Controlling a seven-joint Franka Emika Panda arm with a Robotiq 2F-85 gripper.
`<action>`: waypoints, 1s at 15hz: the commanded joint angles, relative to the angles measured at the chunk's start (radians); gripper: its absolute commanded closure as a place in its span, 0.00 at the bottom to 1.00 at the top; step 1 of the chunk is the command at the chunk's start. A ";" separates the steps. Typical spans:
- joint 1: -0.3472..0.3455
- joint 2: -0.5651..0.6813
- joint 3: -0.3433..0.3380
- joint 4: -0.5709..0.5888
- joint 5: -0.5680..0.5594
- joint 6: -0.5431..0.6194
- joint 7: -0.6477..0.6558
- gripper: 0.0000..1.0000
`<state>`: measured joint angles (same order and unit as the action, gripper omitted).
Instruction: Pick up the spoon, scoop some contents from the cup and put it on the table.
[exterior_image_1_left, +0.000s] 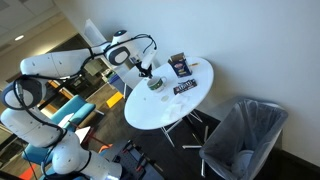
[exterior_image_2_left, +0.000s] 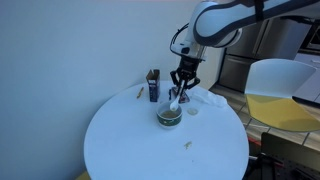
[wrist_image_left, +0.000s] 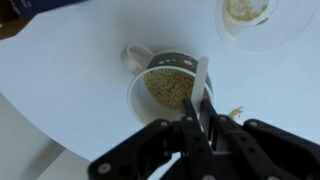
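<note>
gripper (wrist_image_left: 200, 115) pinched shut on the spoon (wrist_image_left: 201, 80) handle, right above the cup (wrist_image_left: 168, 92). The spoon slants down over the cup's tan grainy contents. The cup sits upright on the table (exterior_image_1_left: 165, 112), near the edge on the arm's side. An upright dark box (exterior_image_2_left: 152, 86) stands close by at the wall-side edge, and a flat dark packet (exterior_image_1_left: 185, 88) lies beside the cup, toward the table centre. A few crumbs (exterior_image_2_left: 187, 145) lie close beside the cup.

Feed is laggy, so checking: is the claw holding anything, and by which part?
The claw grips the spoon by its handle end, other end down at the cup.
</note>
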<state>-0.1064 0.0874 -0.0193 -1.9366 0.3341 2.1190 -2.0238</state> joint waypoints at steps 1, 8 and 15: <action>-0.010 -0.022 -0.017 0.017 0.037 -0.099 -0.023 0.97; -0.011 -0.067 -0.042 -0.019 0.058 -0.212 -0.039 0.97; -0.005 -0.178 -0.064 -0.188 0.126 -0.204 -0.107 0.97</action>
<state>-0.1128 -0.0048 -0.0674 -2.0173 0.4213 1.9048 -2.0808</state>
